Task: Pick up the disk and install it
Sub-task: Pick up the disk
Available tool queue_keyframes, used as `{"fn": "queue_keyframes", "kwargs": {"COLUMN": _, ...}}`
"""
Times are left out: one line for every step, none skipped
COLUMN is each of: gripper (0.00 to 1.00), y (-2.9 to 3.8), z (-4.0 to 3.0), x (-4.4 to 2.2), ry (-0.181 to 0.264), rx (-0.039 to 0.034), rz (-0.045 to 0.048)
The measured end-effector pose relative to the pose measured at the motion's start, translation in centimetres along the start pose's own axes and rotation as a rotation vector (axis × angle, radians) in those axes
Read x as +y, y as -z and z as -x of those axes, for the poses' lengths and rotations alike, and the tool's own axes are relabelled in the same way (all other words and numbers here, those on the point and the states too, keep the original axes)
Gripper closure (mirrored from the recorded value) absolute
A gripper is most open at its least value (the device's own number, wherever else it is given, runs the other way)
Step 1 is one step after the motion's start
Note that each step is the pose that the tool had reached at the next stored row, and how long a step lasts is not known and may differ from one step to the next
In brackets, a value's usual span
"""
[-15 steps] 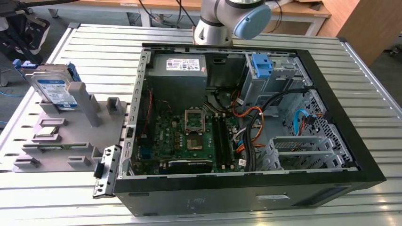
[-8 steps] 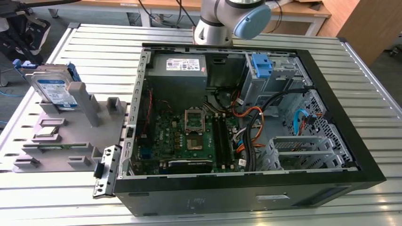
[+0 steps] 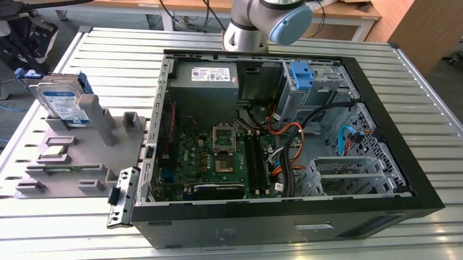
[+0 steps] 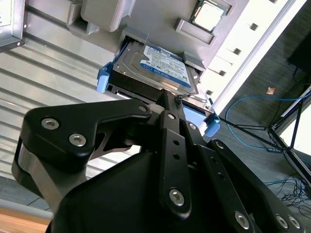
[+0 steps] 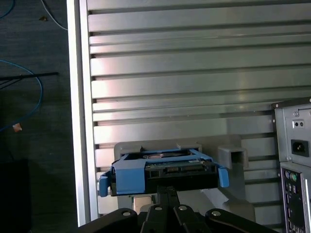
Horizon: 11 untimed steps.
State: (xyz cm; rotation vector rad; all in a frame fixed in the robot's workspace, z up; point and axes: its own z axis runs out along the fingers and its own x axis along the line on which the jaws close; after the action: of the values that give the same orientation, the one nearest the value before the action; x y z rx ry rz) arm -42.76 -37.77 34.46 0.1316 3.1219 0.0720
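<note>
Disk (image 3: pixel 64 103): silver drive with blue-and-white label, clipped in a blue frame (image 5: pixel 131 175); stands on edge in a slot of the grey fixture (image 3: pixel 72 162), at the exterior view's left, well apart from the computer case (image 3: pixel 426 179).
Reason for pose: set on edge with the upper edge and frame tabs left bare, probably to allow a grasp from above.
Gripper (image 4: pixel 169 99): black linkage in both wrist views; fingertips pressed together, nothing between them; lined up over the disk's upper edge, seemingly not touching it, though the gap cannot be told for sure.
Fixture: grey moulded stand on the slatted metal table (image 3: pixel 108 43), just beside the case's open side; also carries a small square chip (image 4: pixel 209 12) in a recess near the disk.
Computer case: lies flat with its side off, motherboard (image 3: pixel 217 157) and cables exposed, presumably to give access from above.
Drive bay (image 3: pixel 318 92): metal cage at the case's far corner, with a bare blue bracket (image 3: pixel 300 75) in it; no drive seen there.
Arm (image 3: pixel 264 21): base bolted behind the case.
Task standing: disk not yet lifted; judged the approach to the pick.
</note>
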Motion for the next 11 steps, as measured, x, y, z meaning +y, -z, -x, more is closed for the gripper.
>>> {"fn": "queue_keyframes", "kwargs": {"gripper": 0.89, "y": 0.00, "z": 0.00, "x": 0.00, "ry": 0.000, "rx": 0.0000, "rz": 0.0000}}
{"fn": "queue_keyframes", "kwargs": {"gripper": 0.89, "y": 0.00, "z": 0.00, "x": 0.00, "ry": 0.002, "rx": 0.0001, "rz": 0.0000}}
{"fn": "queue_keyframes", "kwargs": {"gripper": 0.89, "y": -0.01, "z": 0.00, "x": 0.00, "ry": 0.010, "rx": 0.0005, "rz": 0.0001}}
{"fn": "queue_keyframes", "kwargs": {"gripper": 0.89, "y": -0.02, "z": 0.00, "x": 0.00, "ry": 0.024, "rx": 0.0011, "rz": 0.0004}}
{"fn": "queue_keyframes", "kwargs": {"gripper": 0.89, "y": -0.02, "z": 0.00, "x": 0.00, "ry": 0.041, "rx": 0.0018, "rz": 0.0006}}
{"fn": "queue_keyframes", "kwargs": {"gripper": 0.89, "y": -0.02, "z": 0.00, "x": 0.00, "ry": 0.057, "rx": 0.0027, "rz": 0.0008}}
{"fn": "queue_keyframes", "kwargs": {"gripper": 0.89, "y": -0.03, "z": 0.00, "x": 0.00, "ry": 0.075, "rx": 0.0034, "rz": 0.0011}}
{"fn": "queue_keyframes", "kwargs": {"gripper": 0.89, "y": -0.03, "z": 0.00, "x": 0.00, "ry": 0.092, "rx": 0.0042, "rz": 0.0013}}
{"fn": "queue_keyframes", "kwargs": {"gripper": 0.89, "y": -0.04, "z": 0.00, "x": 0.00, "ry": 0.110, "rx": 0.0050, "rz": 0.0016}}
{"fn": "queue_keyframes", "kwargs": {"gripper": 0.89, "y": -0.05, "z": 0.00, "x": 0.00, "ry": 0.128, "rx": 0.0059, "rz": 0.0019}}
{"fn": "queue_keyframes", "kwargs": {"gripper": 0.89, "y": -0.06, "z": 0.00, "x": 0.00, "ry": 0.147, "rx": 0.0068, "rz": 0.0022}}
